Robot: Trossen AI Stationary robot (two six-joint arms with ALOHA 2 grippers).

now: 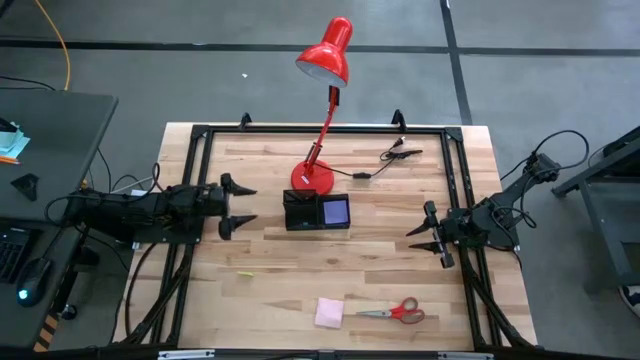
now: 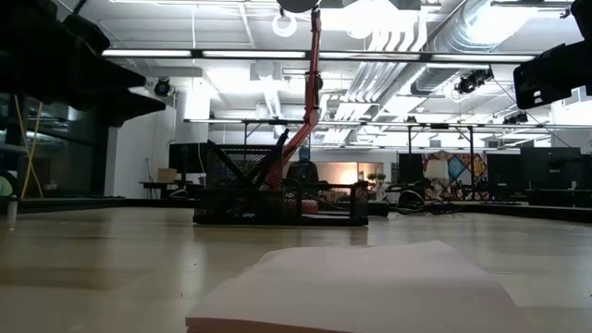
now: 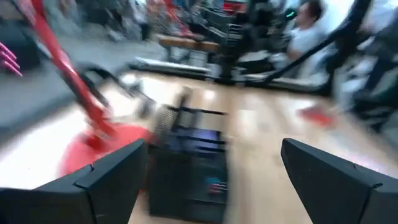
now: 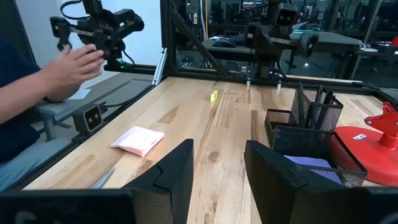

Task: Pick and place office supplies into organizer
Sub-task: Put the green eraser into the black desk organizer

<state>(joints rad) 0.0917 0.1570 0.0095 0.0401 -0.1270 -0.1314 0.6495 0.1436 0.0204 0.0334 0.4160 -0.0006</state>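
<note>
You are partway: the organizer (image 1: 317,212) mid-bench already holds the purple pad (image 1: 336,211) and pens (image 4: 314,102), while the pink pad (image 1: 330,312) and scissors (image 1: 397,312) lie near the front edge, the left end effector (image 1: 240,207) spread empty, the right end effector (image 1: 428,233) narrowly parted, empty.

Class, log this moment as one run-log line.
left gripper: open, beside organizer | right gripper: idle | pink pad, scissors: on table
</note>
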